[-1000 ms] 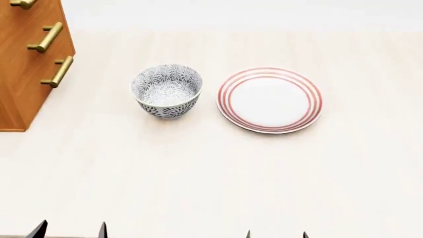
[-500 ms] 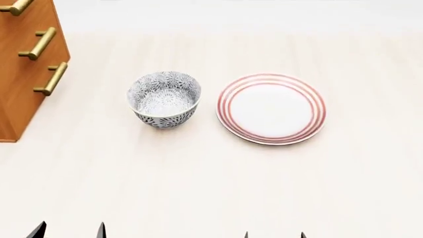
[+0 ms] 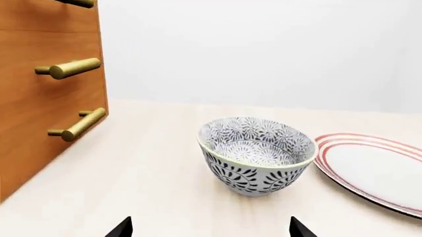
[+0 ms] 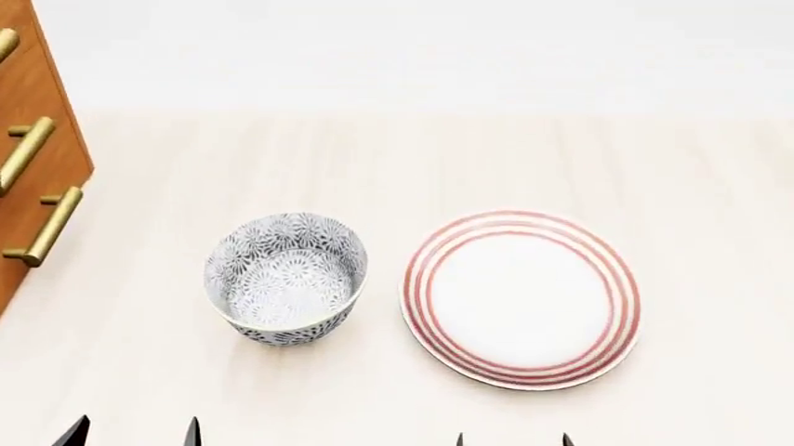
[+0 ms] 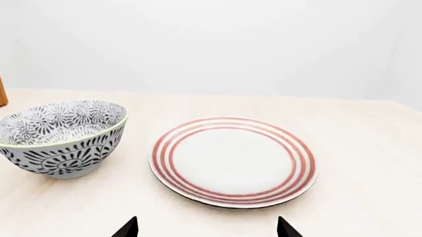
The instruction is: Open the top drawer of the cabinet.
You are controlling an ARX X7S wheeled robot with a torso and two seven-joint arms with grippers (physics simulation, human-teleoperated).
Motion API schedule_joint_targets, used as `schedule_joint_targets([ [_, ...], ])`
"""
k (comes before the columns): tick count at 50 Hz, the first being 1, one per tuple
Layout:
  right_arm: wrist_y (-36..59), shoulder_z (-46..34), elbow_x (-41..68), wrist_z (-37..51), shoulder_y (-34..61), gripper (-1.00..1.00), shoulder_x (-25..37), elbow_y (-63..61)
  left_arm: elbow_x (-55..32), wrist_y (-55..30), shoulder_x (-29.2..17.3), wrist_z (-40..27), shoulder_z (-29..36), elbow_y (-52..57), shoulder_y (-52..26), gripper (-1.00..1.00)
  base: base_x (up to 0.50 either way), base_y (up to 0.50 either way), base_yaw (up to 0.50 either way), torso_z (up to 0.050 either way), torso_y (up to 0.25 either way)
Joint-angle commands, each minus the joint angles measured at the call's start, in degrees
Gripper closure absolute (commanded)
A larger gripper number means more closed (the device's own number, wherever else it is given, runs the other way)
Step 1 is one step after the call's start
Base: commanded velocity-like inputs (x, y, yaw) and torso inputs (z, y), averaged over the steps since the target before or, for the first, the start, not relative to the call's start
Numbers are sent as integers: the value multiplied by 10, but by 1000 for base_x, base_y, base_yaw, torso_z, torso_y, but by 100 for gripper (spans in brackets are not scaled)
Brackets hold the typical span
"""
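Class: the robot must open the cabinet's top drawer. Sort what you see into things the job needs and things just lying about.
Needed: cabinet; left gripper, open and empty.
Lying about: patterned bowl; red-ringed plate; right gripper.

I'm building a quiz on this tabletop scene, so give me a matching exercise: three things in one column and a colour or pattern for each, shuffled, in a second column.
Things:
1. boxy wooden cabinet
2. round ceramic bowl
3. round flat plate

Descriptions:
A. white with red rings near the rim
B. orange-brown with brass bar handles
C. white with a dark floral pattern

Pairs: 1-B, 2-C, 3-A
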Motion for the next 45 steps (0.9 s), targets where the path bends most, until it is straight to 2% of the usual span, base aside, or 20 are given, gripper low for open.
schedule_joint_targets([
  [1,-4,-6,4,3,1,-100,4,3,-3,2,-5,-3,7,0,0,-100,500,0,0,0,0],
  [30,-5,-18,11,13,1,-100,13,2,-11,4,-14,-11,20,2,0,-100,496,0,0,0,0],
  [36,-18,-21,13,11,-1,-100,15,2,-12,5,-16,-14,22,2,0,-100,0,0,0,0,0],
  [45,-20,-24,14,14,0,-100,18,1,-15,8,-18,-16,25,0,-1,-100,0,492,0,0,0],
])
